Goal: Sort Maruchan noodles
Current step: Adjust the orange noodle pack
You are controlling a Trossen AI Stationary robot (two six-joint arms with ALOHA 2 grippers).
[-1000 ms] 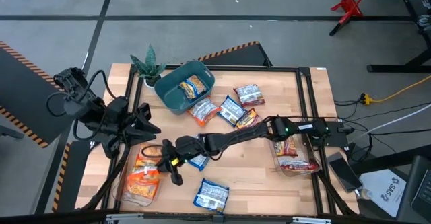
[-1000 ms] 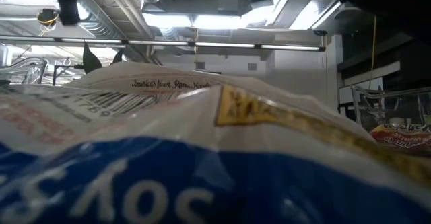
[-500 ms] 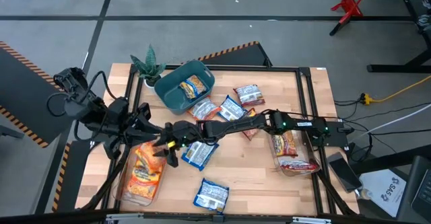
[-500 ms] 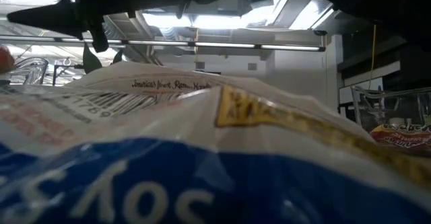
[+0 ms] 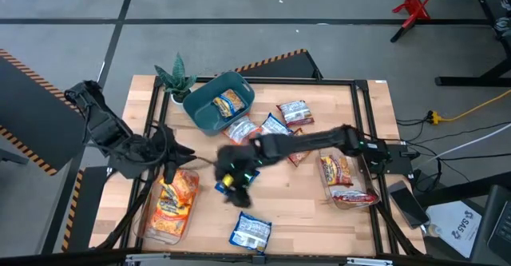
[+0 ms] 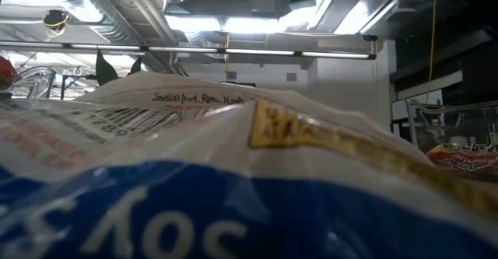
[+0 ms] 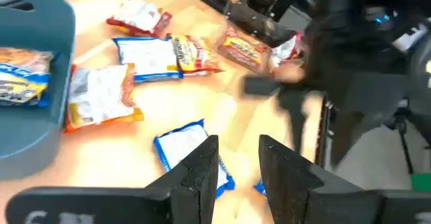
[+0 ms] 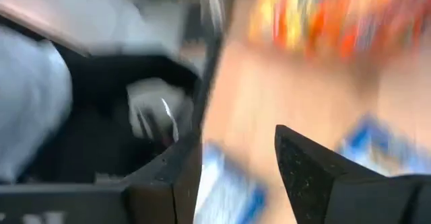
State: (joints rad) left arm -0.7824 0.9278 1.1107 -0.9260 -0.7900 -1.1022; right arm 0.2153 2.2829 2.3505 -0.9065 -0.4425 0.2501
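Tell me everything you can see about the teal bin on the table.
The teal bin is a rounded-cornered rectangular tub of smooth plastic, open-topped, sitting upright and skewed at the table's far side beside a small green plant. One orange-yellow noodle packet lies inside. Another packet rests against its near corner. No gripper touches it.

A bin (image 5: pixel 209 114) sits behind scattered noodle packets (image 5: pixel 274 130), with trays (image 5: pixel 148 226) at both table sides.

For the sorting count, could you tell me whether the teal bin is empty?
No, the teal bin holds an orange-yellow packet.
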